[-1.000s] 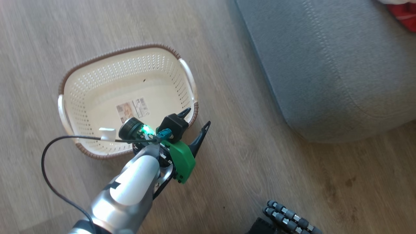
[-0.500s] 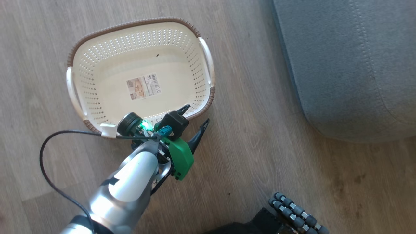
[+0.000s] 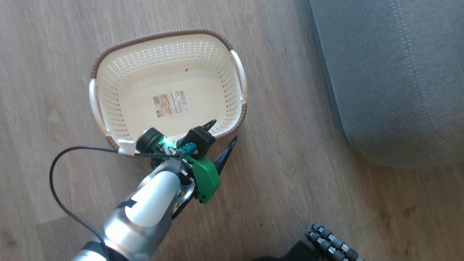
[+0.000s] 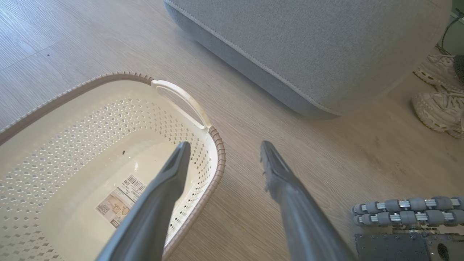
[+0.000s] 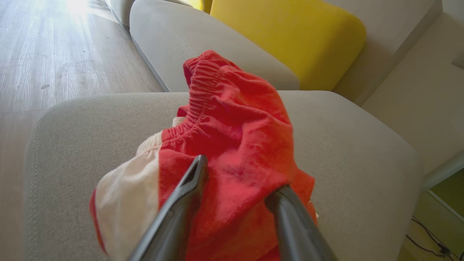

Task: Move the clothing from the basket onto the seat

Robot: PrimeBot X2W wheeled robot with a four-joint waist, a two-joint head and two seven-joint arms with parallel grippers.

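Observation:
The cream basket [image 3: 163,34] stands on the wooden floor with only a label sticker on its bottom. My left gripper [image 3: 223,130] hangs open over the basket's near right corner [image 4: 217,156], one finger above the inside and one above the floor. The red and white clothing [image 5: 235,119] lies bunched on the grey seat [image 5: 344,145]. My right gripper [image 5: 241,174] is open, its fingers apart on either side of the fabric's near end. In the head view the seat [image 3: 391,72] lies to the right of the basket.
A yellow cushion [image 5: 290,32] rests against the sofa back beyond the seat. White shoes [image 4: 435,105] stand on the floor past the seat's corner. My base's roller wheels [image 3: 331,246] show at the bottom. A black cable [image 3: 54,181] loops off my left forearm.
The head camera has moved, so basket and seat sit differently in the picture. My left gripper stays open by the basket's near rim. My right gripper's fingers have parted from shut.

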